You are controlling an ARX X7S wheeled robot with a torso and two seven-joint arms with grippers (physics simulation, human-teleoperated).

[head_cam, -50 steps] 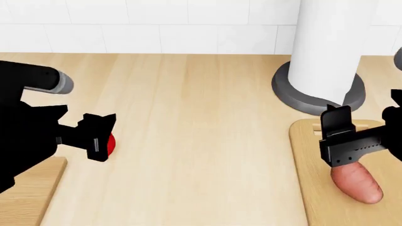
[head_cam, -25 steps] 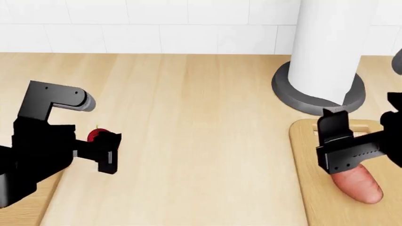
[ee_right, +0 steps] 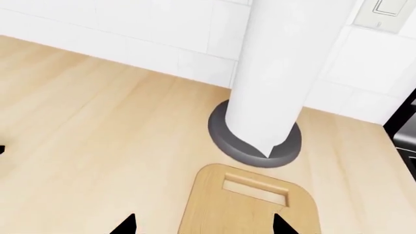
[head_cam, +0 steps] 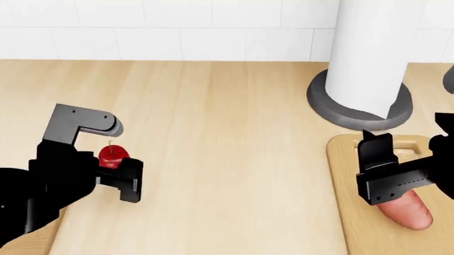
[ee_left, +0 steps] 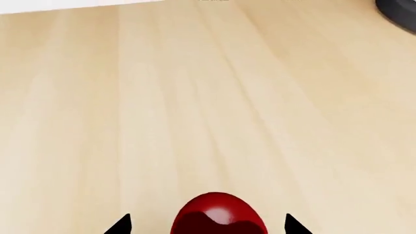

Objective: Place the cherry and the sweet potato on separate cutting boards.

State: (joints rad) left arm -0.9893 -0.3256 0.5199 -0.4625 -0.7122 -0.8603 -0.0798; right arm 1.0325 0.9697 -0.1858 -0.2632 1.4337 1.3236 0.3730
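Since the earlier frames, left hand [head_cam: 117, 172] has come down toward the cherry [head_cam: 112, 155], open around it on the counter [head_cam: 227, 133]. Right hand [head_cam: 386, 175] hangs unclenched and empty above the sweet potato [head_cam: 408, 210], which lies on the rounded cutting board [head_cam: 347, 159]. Judged remaining: cherry onto the second board [head_cam: 32, 241].

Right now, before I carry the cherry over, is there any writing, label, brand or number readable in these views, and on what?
None: no readable text in any view.
The cherry, sweet potato, rounded cutting board, paper towel roll and its grey base are all unmarked.
The wall plate behind the roll in the right wrist view shows no lettering.
The right gripper body has faint marks, too small to read.
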